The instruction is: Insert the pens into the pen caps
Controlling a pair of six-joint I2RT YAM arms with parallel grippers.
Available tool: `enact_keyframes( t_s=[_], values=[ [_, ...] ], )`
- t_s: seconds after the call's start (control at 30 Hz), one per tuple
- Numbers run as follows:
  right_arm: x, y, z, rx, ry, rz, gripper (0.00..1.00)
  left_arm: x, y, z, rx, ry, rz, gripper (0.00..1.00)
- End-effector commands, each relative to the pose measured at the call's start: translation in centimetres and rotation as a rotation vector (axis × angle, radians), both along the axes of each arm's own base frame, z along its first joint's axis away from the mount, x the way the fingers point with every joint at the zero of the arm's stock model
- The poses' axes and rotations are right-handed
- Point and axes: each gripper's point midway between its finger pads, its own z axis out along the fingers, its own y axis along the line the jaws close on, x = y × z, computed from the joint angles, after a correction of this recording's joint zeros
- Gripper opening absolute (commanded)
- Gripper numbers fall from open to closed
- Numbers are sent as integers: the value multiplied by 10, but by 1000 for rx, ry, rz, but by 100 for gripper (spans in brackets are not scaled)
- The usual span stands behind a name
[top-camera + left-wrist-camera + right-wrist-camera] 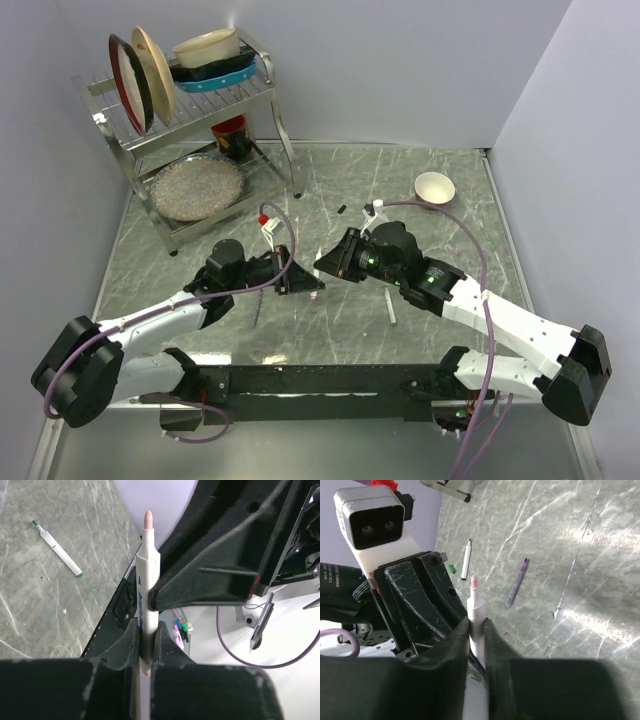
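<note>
**One pen shared between two grippers over mid-table**

The left gripper (146,629) was closed tight on the rear barrel of a white pen (147,560). The pen was held roughly level with its bare pinkish tip at 12 o'clock, uncapped. The right gripper (476,625) sat narrow around the same pen from the opposite side. Whether it clamped the barrel or merely flanked it could not be told. Sharing the pen this way looked like a handover, probably so that one gripper ended up with a hold that left the tip clear for a cap. Both met above the middle of the table (330,330).

Further out in the right wrist view, a purple pen (517,582) lay at 1 o'clock. A small green cap (451,568) lay at 11 o'clock, beside another white pen (465,560). In the left wrist view a green-ended pen (57,550) lay at 10 o'clock. Neither gripper held a cap.
</note>
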Motion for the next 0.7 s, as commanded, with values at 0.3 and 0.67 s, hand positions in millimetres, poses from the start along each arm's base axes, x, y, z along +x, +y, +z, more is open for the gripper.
enact_keyframes(
  t_s=[0.3, 0.67],
  values=[
    [59, -91, 8, -92, 132, -460, 59, 46, 30, 24, 378, -328, 196, 1],
    [97, -289, -80, -332, 445, -1143, 48, 81, 99, 60, 553, -624, 545, 1]
  ],
)
